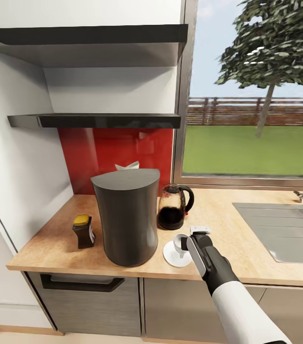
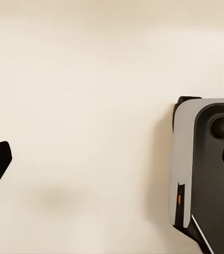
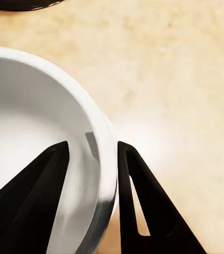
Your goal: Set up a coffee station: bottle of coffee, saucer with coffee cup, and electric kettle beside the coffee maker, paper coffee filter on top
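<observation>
On my head camera the right gripper (image 1: 193,237) sits low over the coffee cup (image 1: 180,240), which stands on the saucer (image 1: 174,254) near the table (image 1: 247,229)'s front edge, just beside the coffee maker (image 1: 126,217). My arm covers much of the cup. In the right wrist feed the jaws straddle the cup's rim (image 3: 104,174), one finger inside, one outside, pinching the wall. The paper coffee filter (image 1: 127,166) only peeks over the coffee maker's flat top. The electric kettle (image 1: 174,206) stands behind the saucer, partly hidden by the coffee maker. The bottle of coffee (image 1: 83,231) stands toward the table's left end. The left gripper (image 2: 112,174)'s fingers are cut off, spread wide over a pale surface.
</observation>
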